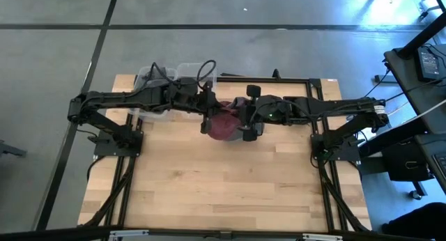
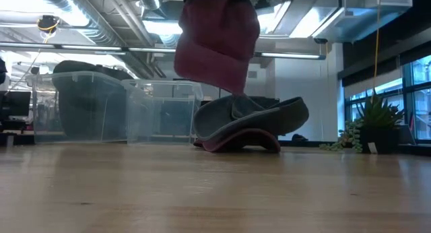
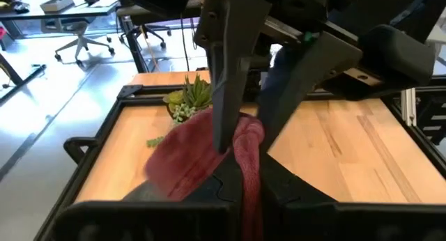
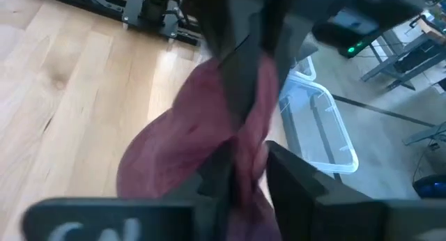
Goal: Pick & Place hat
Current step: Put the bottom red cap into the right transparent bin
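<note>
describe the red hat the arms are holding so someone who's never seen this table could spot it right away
Start at the wooden table and go to the middle of its far edge, where the two arms meet. The maroon hat hangs between them, above a grey hat lying on the wood. It is the only soft red thing off the table.

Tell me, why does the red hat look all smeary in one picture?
In the right wrist view the red hat sits so close to the lens that it goes soft and out of focus; in the low view bright ceiling lights behind it leave it dim.
</note>
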You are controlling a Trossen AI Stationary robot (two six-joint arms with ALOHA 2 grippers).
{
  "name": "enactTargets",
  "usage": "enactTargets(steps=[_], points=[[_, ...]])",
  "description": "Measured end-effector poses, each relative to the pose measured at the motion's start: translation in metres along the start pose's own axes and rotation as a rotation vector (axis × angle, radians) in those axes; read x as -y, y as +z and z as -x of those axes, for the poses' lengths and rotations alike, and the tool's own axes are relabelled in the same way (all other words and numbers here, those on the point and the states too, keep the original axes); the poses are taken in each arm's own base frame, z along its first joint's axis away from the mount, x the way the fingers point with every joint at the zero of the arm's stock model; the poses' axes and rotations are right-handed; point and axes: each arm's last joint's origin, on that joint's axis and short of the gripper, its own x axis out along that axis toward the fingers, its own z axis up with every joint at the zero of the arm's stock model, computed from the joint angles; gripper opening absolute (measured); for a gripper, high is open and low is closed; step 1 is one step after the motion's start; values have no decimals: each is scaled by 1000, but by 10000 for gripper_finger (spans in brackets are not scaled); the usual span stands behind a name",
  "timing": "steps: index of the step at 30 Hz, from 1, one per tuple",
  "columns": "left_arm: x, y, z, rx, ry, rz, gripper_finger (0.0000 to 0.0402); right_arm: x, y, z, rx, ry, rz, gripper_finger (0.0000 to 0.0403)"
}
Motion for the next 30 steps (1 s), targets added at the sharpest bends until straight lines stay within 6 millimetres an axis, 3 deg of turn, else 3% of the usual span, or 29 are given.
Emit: enactTargets(steps=[8, 13, 16, 19, 24, 30], points=[[-8, 20, 43, 111, 172, -16, 8, 12, -11, 34, -89, -45, -110, 189], [-24, 31, 80, 158, 450, -65, 8, 16, -21, 52, -151, -36, -182, 219], [-37, 30, 89, 152, 581, -60, 8, 16, -25, 56, -193, -30, -205, 226], [-56, 20, 91, 141, 675, -33, 7, 14, -29, 55, -230, -25, -213, 227], [-89, -14, 83, 64, 781, 29, 7, 13, -29, 52, -239, -24, -214, 227], [-108, -54, 76, 96, 802, 99, 7, 12, -31, 51, -263, -23, -228, 227]])
